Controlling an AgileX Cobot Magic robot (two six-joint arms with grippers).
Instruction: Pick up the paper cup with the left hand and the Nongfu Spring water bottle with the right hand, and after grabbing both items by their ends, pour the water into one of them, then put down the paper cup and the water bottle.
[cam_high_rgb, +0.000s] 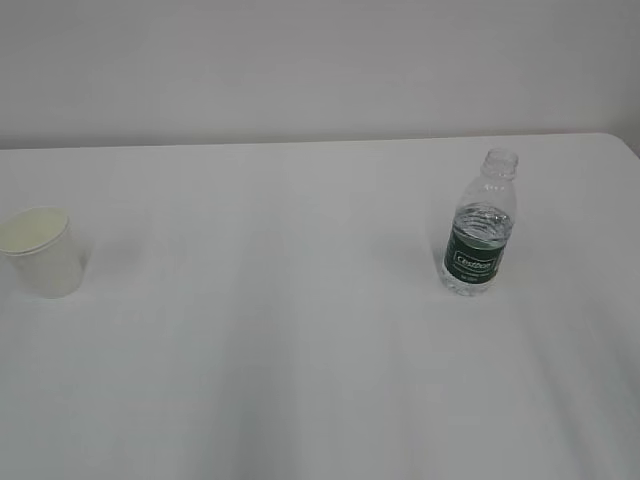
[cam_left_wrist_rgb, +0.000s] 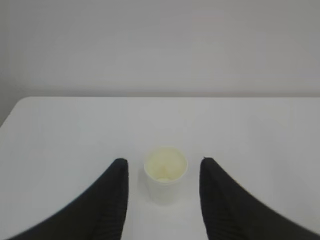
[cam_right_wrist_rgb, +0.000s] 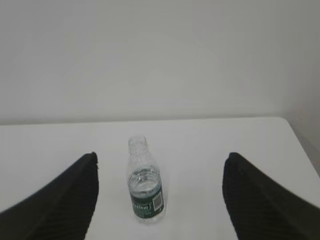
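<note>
- Nearest the lens, left wrist view: left hand (cam_left_wrist_rgb: 163, 172), its two black fingers (cam_left_wrist_rgb: 114, 200) apart, nothing between the pads. Paper cup (cam_left_wrist_rgb: 165, 172) stands upright beyond the tips, lined up with the gap but not yet inside it, untouched.
- Cup's place on the desk (cam_high_rgb: 300, 350): close to the left edge in the exterior view, upright, cream inside facing up. Cannot tell if any liquid is in it.
- Middle of the desk: bare white top, cup and bottle well apart.
- Nongfu Spring water bottle (cam_high_rgb: 481, 225): upright toward the right side, nearer the far edge than the near one, no cap, green label band low on the body. Water (cam_high_rgb: 484, 222) shows above the label.
- Right wrist view: right hand (cam_right_wrist_rgb: 160, 172), jaws spread wide, empty; bottle stands beyond and between them, off to the left finger's side.
- Neither arm shows in the exterior view.
- Judgement: either the very start or the very end; cannot tell which. If the start, all remains: both grasps, lift, pour, set-down.
</note>
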